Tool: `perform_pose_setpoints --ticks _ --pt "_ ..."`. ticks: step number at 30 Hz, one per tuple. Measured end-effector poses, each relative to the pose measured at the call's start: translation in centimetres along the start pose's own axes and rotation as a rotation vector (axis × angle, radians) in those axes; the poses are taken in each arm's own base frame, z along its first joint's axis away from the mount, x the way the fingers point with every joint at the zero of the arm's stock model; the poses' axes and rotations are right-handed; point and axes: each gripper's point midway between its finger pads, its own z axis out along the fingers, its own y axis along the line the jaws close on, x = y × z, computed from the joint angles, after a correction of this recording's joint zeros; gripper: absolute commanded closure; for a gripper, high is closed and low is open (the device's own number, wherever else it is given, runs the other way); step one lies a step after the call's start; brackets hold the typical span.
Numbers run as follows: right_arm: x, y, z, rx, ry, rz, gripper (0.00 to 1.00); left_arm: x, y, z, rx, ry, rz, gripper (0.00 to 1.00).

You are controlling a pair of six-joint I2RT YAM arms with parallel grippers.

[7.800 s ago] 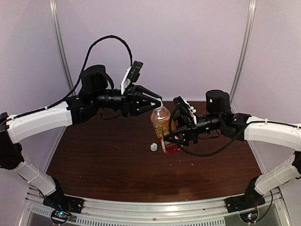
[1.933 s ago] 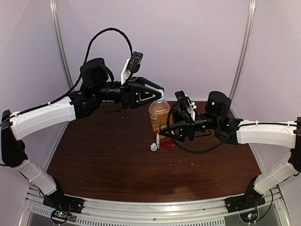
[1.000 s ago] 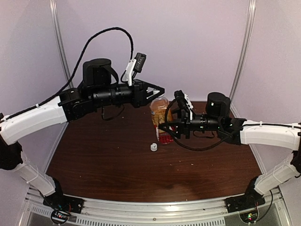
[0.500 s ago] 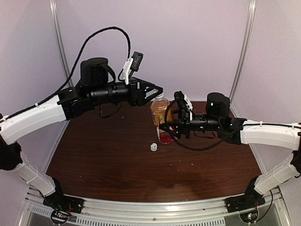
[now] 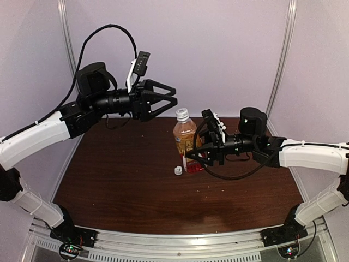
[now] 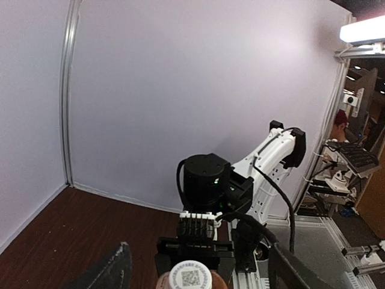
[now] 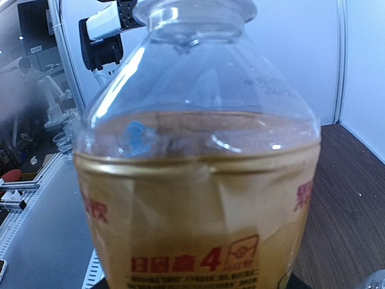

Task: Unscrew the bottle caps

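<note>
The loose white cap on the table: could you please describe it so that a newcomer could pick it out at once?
Above the middle of the dark wooden table hangs an amber bottle, held by the right gripper. The loose cap lies on the wood below it, toward the left arm. Unlike the cap on the bottle's neck, it sits detached.

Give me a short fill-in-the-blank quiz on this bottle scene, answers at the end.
1. The left gripper, clear of the bottle, has its jaws ___.
2. The right gripper is ___ on the bottle's lower part.
3. Besides the cap on the bottle, ___ loose cap lies on the table.
Missing words: open; shut; one.
</note>
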Motion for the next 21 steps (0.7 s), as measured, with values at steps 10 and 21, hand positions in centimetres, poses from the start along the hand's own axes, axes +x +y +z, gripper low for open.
perform_pose_setpoints --ticks 10,21 --pt "-1.0 2.4 -0.1 -0.134 -0.03 0.019 0.67 1.5 -2.2 1.4 0.238 0.015 0.025 0.35" --pt "-1.2 3.3 0.2 -0.187 -0.04 0.033 0.67 3.0 -2.2 2.3 0.324 0.041 -0.024 0.56"
